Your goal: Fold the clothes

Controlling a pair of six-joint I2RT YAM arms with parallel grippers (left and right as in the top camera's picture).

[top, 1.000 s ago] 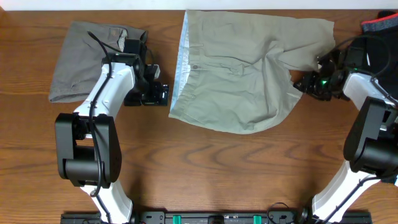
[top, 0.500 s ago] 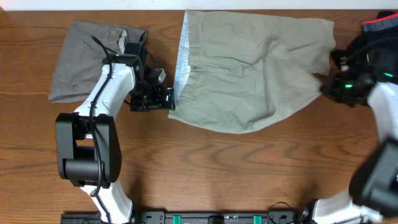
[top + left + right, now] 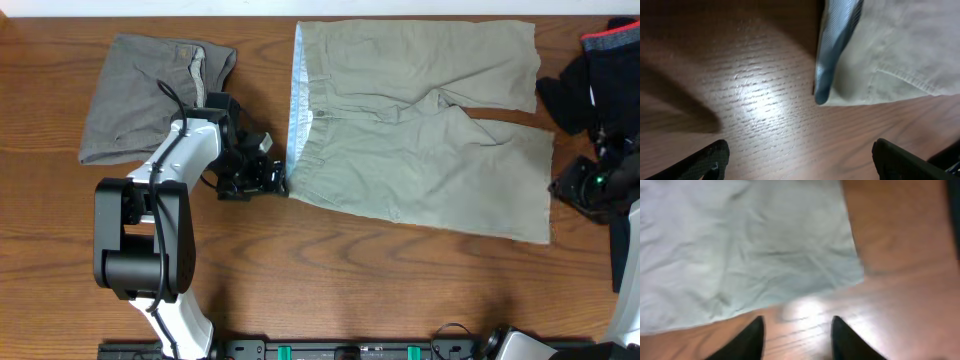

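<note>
Now the khaki trousers [image 3: 420,130] lie spread flat on the table [image 3: 350,290], their blue-lined waistband toward the left, and the grey shorts [image 3: 140,95] lie at the far left. The left gripper [image 3: 800,162], jaws wide apart, hovers at the waistband's near corner. The right gripper [image 3: 796,337], jaws apart and empty, sits just off the trouser hem.

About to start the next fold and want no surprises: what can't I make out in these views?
- Dark garment: overhead, cut off by the right edge; kind unclear.
- Grey shorts: overhead, left arm covers part of their right side.
- Right gripper: overhead, too dark to read the jaws.
- Trousers: right wrist view blurred; seams unreadable there.
</note>
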